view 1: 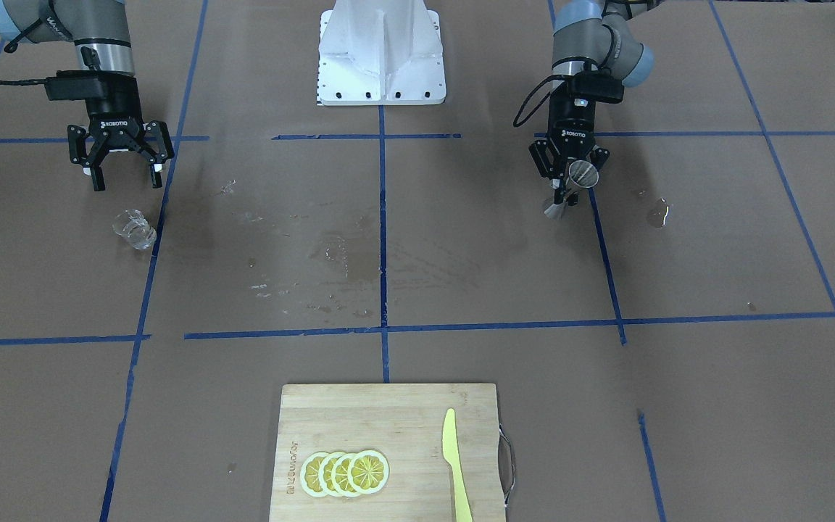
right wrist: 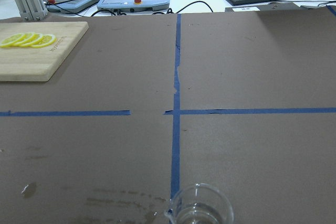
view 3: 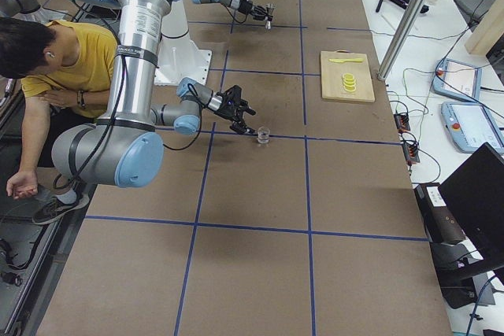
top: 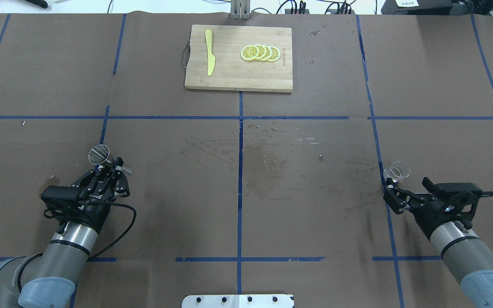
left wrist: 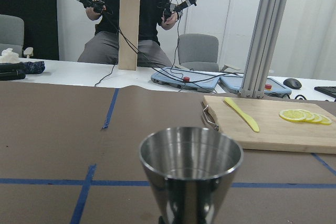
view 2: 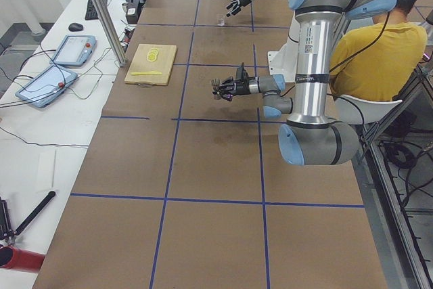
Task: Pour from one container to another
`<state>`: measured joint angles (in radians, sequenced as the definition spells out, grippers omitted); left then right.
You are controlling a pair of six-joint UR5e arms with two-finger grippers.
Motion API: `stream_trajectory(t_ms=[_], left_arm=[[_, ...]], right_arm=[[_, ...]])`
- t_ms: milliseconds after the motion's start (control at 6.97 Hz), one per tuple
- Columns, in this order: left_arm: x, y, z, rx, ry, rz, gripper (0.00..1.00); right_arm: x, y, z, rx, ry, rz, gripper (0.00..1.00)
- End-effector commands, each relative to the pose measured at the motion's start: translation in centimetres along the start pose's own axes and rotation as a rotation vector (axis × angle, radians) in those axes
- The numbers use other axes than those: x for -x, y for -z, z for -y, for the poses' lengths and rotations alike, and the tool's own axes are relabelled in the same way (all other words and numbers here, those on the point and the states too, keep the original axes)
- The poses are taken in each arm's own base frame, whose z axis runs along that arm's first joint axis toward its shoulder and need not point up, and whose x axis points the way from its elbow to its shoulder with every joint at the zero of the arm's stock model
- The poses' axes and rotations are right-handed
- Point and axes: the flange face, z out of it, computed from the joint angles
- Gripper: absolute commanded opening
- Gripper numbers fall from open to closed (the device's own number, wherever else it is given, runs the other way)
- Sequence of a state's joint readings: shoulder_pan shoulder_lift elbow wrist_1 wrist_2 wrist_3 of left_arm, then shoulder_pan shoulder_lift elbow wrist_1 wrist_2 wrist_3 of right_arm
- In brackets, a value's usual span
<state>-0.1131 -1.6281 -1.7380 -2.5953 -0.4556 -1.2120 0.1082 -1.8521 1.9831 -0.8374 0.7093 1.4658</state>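
A steel jigger (view 1: 583, 174) is held tilted by my left gripper (view 1: 570, 186), which is shut on its waist. From overhead its round mouth (top: 99, 154) faces up, ahead of the left gripper (top: 116, 167). The left wrist view shows the jigger's bowl (left wrist: 190, 163) close up, and I cannot tell if it holds liquid. A small clear glass beaker (view 1: 135, 228) stands on the table just in front of my right gripper (view 1: 127, 181), which is open and apart from it. The beaker (top: 396, 171) is beyond the right gripper (top: 390, 196) and shows at the bottom of the right wrist view (right wrist: 201, 214).
A wooden cutting board (top: 229, 77) at the far middle carries lemon slices (top: 260, 52) and a yellow knife (top: 209, 57). Wet stains (top: 259, 164) mark the brown paper at the centre. A person in a yellow shirt (view 2: 382, 59) sits beside the robot's base.
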Motion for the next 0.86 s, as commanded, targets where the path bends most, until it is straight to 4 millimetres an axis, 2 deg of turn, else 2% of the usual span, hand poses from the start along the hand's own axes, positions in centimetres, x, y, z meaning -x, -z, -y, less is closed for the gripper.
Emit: stream_trajectory(t_ms=[0, 143, 717], left_arm=[[-0.4, 0.1, 0.2, -0.003, 0.027, -0.012, 0.00], [-0.3, 0.1, 0.4, -0.006, 0.036, -0.015, 0.00], [-0.6, 0.2, 0.8, -0.008, 0.048, -0.021, 0.00]], right_arm=[[4.0, -2.7, -3.1, -0.049, 0.008, -0.054, 0.99], [3.5, -3.6, -3.9, -0.051, -0.001, -0.071, 0.99], [2.5, -4.5, -3.9, -0.063, -0.019, -0.095, 0.98]])
